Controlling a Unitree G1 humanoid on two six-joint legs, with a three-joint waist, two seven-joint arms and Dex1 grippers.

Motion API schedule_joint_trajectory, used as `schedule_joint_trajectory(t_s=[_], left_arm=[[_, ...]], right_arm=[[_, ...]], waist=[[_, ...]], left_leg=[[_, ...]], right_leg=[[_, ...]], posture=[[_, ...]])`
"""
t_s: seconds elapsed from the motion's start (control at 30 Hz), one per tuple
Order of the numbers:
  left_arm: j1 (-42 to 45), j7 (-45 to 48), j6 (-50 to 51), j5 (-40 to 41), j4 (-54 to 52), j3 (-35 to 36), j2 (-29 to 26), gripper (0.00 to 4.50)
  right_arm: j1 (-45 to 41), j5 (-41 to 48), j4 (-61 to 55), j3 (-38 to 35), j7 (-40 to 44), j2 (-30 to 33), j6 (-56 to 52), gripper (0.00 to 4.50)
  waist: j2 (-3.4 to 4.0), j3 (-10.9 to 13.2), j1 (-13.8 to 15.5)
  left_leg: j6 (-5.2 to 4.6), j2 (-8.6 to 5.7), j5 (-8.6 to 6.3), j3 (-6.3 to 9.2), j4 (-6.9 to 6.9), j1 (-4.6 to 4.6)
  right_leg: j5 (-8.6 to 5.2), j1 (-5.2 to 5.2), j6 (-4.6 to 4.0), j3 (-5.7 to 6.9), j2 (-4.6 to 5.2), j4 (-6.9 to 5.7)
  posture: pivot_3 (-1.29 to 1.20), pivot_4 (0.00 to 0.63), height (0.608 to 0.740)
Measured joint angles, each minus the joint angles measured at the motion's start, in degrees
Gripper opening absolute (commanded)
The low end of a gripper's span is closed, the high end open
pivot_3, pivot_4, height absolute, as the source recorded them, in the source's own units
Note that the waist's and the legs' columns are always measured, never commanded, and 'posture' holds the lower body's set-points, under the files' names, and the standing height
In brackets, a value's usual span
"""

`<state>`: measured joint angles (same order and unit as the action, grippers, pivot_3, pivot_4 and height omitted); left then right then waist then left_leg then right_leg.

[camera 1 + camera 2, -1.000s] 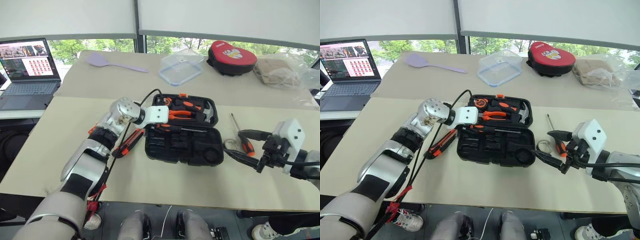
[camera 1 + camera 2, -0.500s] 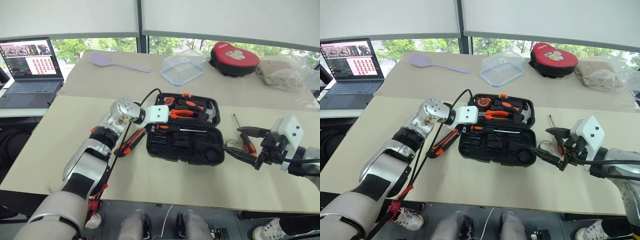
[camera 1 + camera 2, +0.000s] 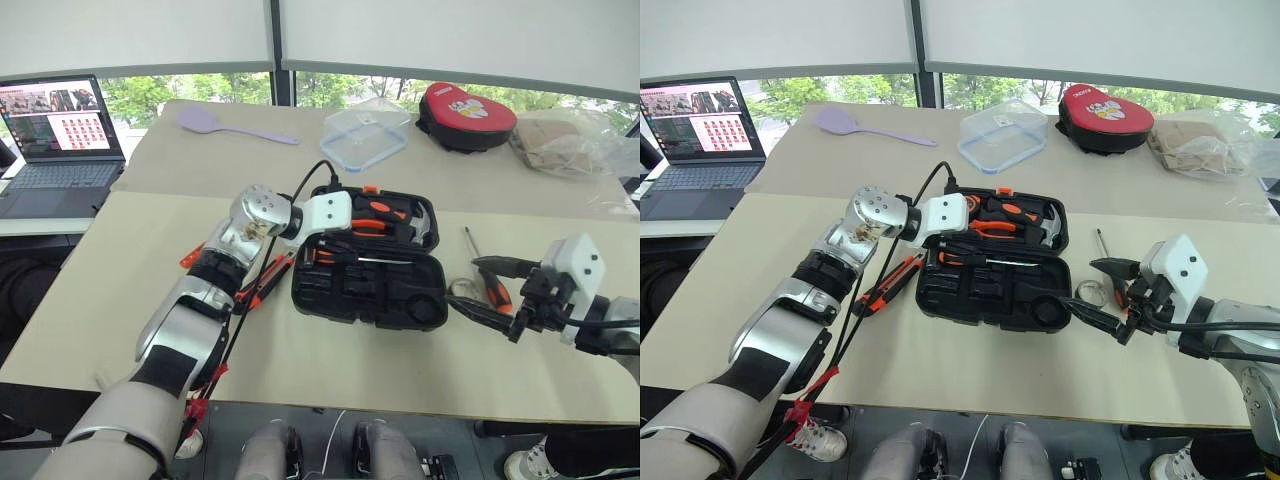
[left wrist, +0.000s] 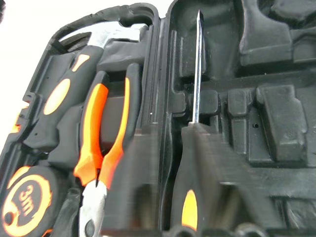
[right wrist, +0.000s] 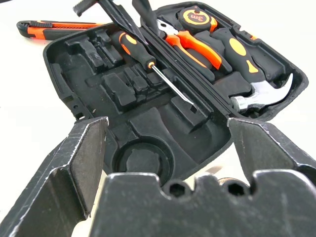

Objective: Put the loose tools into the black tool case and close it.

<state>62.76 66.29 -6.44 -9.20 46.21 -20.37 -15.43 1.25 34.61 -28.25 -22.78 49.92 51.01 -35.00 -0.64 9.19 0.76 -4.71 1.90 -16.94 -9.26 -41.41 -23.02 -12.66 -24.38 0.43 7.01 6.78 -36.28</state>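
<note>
An open black tool case (image 3: 367, 268) lies in the middle of the table (image 3: 120, 300), with bare table in front of it. On the case's left side a utility knife (image 3: 262, 283) lies just beside it, under the left arm reaching over. To the case's right, a screwdriver (image 3: 484, 274) and a tape roll (image 3: 462, 289) lie between the right gripper's (image 3: 486, 290) wide-spread jaws.

L gripper (image 3: 962, 217) moved right over black tool case (image 3: 992, 290), now shut

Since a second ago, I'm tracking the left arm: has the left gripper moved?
Yes. The left gripper has shifted toward the robot's right, further in over the open black tool case, now nearer the hammer.
</note>
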Motion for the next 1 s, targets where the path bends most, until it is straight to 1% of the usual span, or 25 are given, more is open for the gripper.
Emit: schedule_joint_trajectory(t_s=[0.23,0.5,0.7,0.83,1.0], left_arm=[[-0.2,-0.49,-1.66,-2.16,2.0,-1.61,0.09,0.02],[1.81,-5.67,-5.19,-4.94,7.93,-2.22,1.83,0.02],[1.98,-5.59,-6.21,-5.23,8.89,-2.23,1.85,0.02],[1.97,-4.45,-5.45,-4.05,8.91,-0.82,2.01,0.02],[2.13,-0.32,-2.35,0.51,6.55,2.66,2.05,0.02]], right_arm=[[0.2,0.05,-0.08,-0.01,-0.28,-0.05,-0.02,4.5],[0.27,0.43,-0.52,-0.01,-0.63,-0.24,-0.07,4.5],[0.48,0.45,-0.56,-0.02,-1.44,-0.53,-0.1,4.5],[0.55,0.46,-0.57,-0.03,-1.6,-0.54,-0.1,4.5],[0.56,0.46,-0.56,-0.03,-1.58,-0.54,-0.1,4.5]], waist=[[0.0,0.0,0.07],[-0.01,-0.01,0.11],[-0.01,-0.01,0.08],[-0.01,-0.01,0.05],[-0.01,-0.01,0.08]], left_leg=[[0.0,0.0,0.0,0.01,0.0,0.03],[-0.08,0.0,-0.05,0.02,-0.07,0.08],[-0.08,0.0,-0.05,0.02,-0.08,0.08],[-0.09,0.0,-0.06,0.01,-0.09,0.0],[-0.1,0.0,-0.06,0.04,-0.23,-0.17]], right_leg=[[0.0,0.02,0.0,0.0,0.0,0.01],[0.01,0.09,0.0,0.0,0.05,-0.02],[0.01,0.09,0.0,0.0,0.05,-0.03],[0.01,0.02,0.0,0.0,0.05,-0.03],[0.01,-0.09,0.01,0.04,0.05,-0.1]], posture=[[0.0,0.15,0.731],[0.0,0.15,0.731],[0.0,0.15,0.731],[0.0,0.15,0.731],[0.0,0.15,0.731]])
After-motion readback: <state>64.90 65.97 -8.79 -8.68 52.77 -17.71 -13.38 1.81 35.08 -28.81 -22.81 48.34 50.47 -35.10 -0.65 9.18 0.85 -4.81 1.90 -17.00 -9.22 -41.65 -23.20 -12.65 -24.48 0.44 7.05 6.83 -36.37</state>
